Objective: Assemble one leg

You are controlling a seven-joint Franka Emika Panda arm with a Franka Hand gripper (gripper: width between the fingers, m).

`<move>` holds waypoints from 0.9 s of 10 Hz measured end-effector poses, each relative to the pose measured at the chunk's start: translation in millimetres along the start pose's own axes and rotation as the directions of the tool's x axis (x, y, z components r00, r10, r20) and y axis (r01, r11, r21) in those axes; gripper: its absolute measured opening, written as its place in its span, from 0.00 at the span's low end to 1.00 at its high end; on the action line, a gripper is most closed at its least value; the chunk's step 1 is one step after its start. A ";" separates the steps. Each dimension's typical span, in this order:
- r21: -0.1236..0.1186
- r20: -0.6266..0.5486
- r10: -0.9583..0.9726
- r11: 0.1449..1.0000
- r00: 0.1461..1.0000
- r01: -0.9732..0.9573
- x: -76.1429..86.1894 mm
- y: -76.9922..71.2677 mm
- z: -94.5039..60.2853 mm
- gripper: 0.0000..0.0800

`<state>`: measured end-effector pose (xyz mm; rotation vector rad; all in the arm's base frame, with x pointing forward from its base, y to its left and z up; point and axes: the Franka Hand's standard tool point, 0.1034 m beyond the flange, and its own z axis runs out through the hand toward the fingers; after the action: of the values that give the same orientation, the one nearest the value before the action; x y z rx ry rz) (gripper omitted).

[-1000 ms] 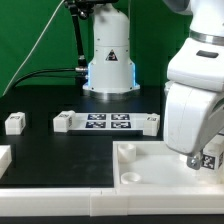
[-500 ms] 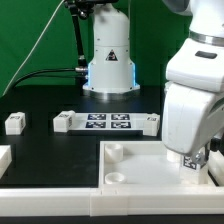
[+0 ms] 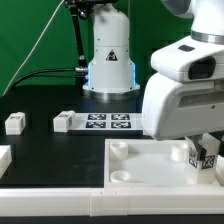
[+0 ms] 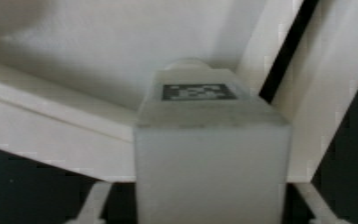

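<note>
front rail: you see a white strip (image 3: 50, 206) running along the bottom edge of the exterior frame, lower left to center.
tray: large white square piece (image 3: 135, 172) with corner sockets, lower right of the exterior frame; one round socket shows at its near left corner, another at its far left corner.
gripper: you find it (image 3: 204, 156) at the right edge of the exterior frame, low over the tray's right side, mostly hidden by the arm's bulky white wrist housing.
grip state: fingers closed onto the leg; in the wrist view the block sits between them, filling the center.
leg: chunky white block (image 3: 205, 155) with a black-and-white tag, held at the tray's right side; in the wrist view (image 4: 204, 120) its tagged end points away from the camera toward the tray surface. You can't tell if it touches the tray.
left block: small white part (image 3: 14, 123) on the black table, left of frame, well apart from the tray.
marker board: flat white board (image 3: 107, 123) with several tags, mid-frame, behind the tray.
far: robot base (image 3: 110, 55) at top center, green backdrop behind.
</note>
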<state>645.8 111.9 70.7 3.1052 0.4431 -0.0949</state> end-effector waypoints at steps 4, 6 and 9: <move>0.025 -0.025 0.554 0.833 0.832 -0.553 -2.5 0.1 -1.0 0.36; 0.020 -0.024 0.683 0.730 0.730 -0.683 -3.5 1.2 -1.4 0.37; 0.009 -0.012 0.874 0.486 0.486 -0.874 -4.6 -4.6 -1.6 0.35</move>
<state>640.1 115.1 72.6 2.8781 -1.1825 -0.0555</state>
